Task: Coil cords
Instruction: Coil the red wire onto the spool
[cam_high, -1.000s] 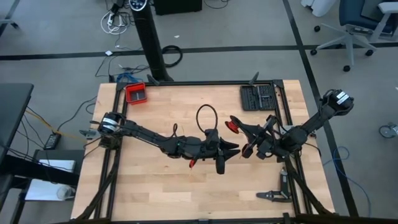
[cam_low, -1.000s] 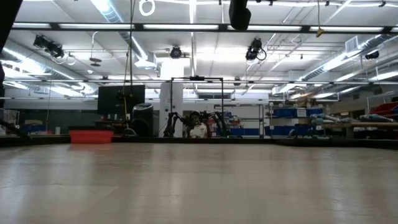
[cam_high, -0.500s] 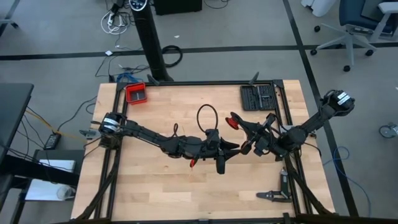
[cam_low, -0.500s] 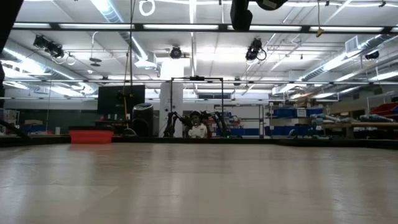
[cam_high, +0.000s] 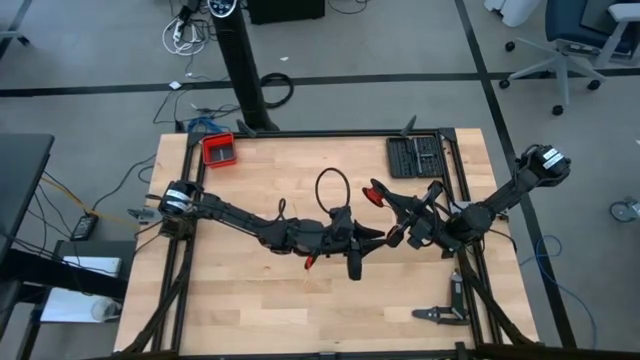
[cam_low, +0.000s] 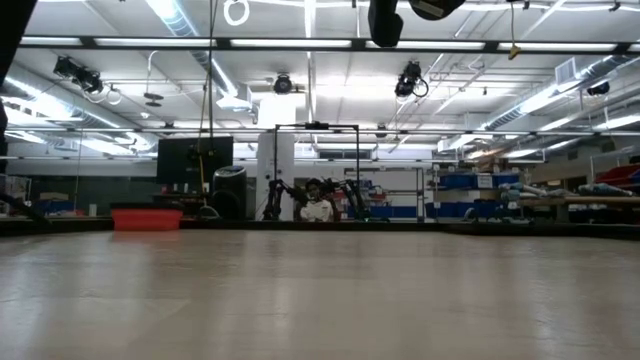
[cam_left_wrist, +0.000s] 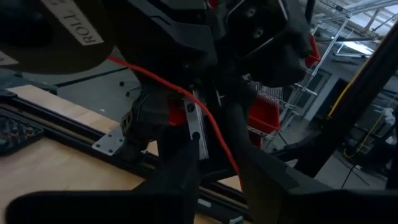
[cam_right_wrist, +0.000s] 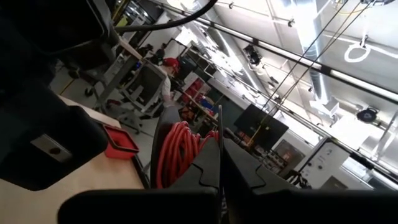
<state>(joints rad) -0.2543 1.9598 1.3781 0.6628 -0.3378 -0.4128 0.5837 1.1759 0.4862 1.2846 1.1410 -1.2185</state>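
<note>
Thin red cord (cam_left_wrist: 208, 118) runs slack betw. left pincer (cam_left_wrist: 214, 163) fingers, which stand apart, ungripped, above mid-table. Right pincer (cam_right_wrist: 221, 163) clenched on a flat sliver, red coil (cam_right_wrist: 177, 152) behind. Wood-plank table (cam_high: 250, 305); black cable loop (cam_high: 332, 186), red tray (cam_high: 219, 150), black toolcase (cam_high: 414, 156) nearby.

The thin red cord (cam_left_wrist: 205, 112) runs slack and slanting, with a coiled red bundle (cam_right_wrist: 180, 152) upright.
</note>
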